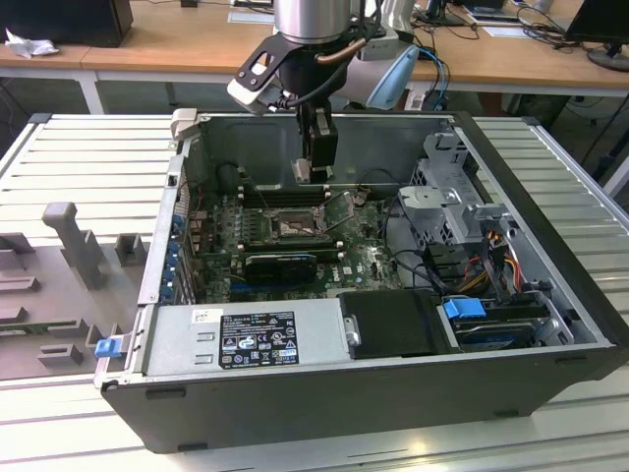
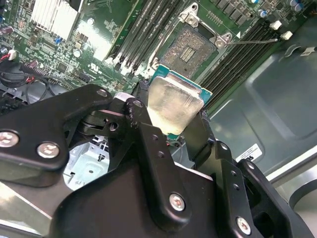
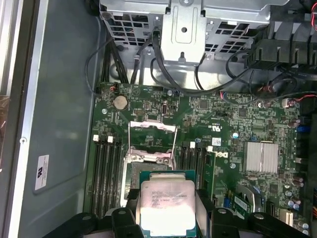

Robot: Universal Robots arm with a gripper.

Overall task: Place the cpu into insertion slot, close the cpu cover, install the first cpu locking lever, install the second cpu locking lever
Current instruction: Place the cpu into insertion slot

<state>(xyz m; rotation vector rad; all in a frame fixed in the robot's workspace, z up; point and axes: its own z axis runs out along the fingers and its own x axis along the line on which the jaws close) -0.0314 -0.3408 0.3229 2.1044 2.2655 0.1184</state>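
My gripper (image 2: 169, 116) is clamped on the cpu (image 3: 166, 207), with a black finger (image 2: 143, 124) pressed against each of two opposite edges. The chip's silvery face shows in both wrist views. In the exterior view I see the gripper hanging inside the open computer case (image 1: 344, 403), above the green motherboard (image 3: 223, 124) and clear of it. The insertion slot (image 2: 190, 49) lies bare beneath the chip, apart from it. The cpu cover (image 3: 148, 125) stands tipped up, open, at one edge of the slot. Long black memory slots (image 3: 106, 168) flank the slot on both sides.
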